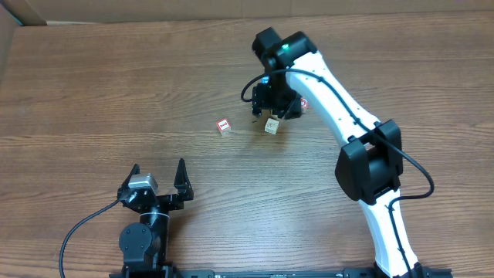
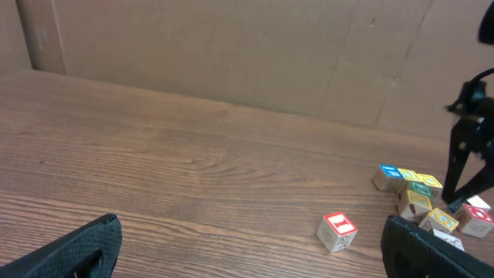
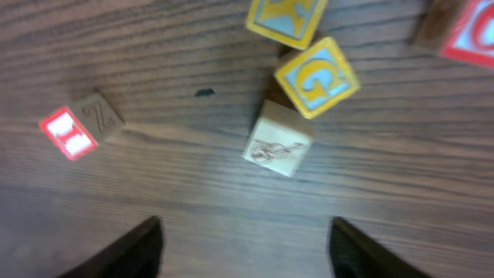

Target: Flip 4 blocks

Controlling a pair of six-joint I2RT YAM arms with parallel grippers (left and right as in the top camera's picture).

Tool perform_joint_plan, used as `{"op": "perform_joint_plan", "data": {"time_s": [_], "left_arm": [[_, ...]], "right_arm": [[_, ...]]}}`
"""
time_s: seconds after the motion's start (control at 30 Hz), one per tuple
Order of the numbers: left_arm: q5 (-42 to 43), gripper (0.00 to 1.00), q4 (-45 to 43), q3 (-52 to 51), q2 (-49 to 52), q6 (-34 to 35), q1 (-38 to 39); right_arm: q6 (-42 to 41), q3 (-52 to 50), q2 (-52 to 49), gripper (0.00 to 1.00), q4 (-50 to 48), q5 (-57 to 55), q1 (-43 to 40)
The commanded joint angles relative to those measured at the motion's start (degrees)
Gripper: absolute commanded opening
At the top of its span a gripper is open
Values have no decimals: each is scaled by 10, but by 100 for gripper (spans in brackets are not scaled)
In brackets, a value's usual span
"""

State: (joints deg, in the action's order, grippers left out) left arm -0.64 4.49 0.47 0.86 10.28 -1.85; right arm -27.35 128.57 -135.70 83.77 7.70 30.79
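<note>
A block with a red-framed top [image 1: 225, 127] [image 2: 337, 230] [image 3: 73, 131] lies alone left of the cluster. A pale block showing an engraved face [image 1: 272, 126] [image 3: 278, 143] sits at the cluster's near edge. Another red-framed block [image 1: 303, 103] [image 3: 467, 31] [image 2: 477, 216] lies on the cluster's far right, partly cut off in the right wrist view. My right gripper [image 1: 270, 104] [image 3: 247, 251] hovers over the cluster, open, nothing between its fingers [image 3: 139, 247]; the pale block lies just ahead of them. My left gripper [image 1: 158, 181] [image 2: 247, 247] rests wide open near the front edge, far from the blocks.
Yellow-framed cubes with yellow letters [image 3: 316, 77] [image 3: 285, 17] on blue crowd against the pale block. The left wrist view shows blue-faced [image 2: 392, 173] and green-faced [image 2: 421, 185] cubes in the same cluster. A cardboard wall [image 2: 231, 54] stands behind the wooden table [image 1: 116, 93].
</note>
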Motion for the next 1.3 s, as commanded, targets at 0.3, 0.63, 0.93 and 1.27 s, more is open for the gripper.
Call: {"op": "perform_joint_plan", "data": {"time_s": [0.3,0.63,0.93,1.27], "left_arm": [[7,100,0,-2,-5,-11,4],[7,100,0,-2,-5,-11,4],[7,100,0,-2,-5,-11,4],[7,100,0,-2,-5,-11,4]], "right_arm": [[-135,-100,7,49,-115,-62,7],[-147,-141,7,49,-157,-72,7],[-146,-141,7,33,-142,-73,7],[-129,-135,7,31,-97,-72,7]]}}
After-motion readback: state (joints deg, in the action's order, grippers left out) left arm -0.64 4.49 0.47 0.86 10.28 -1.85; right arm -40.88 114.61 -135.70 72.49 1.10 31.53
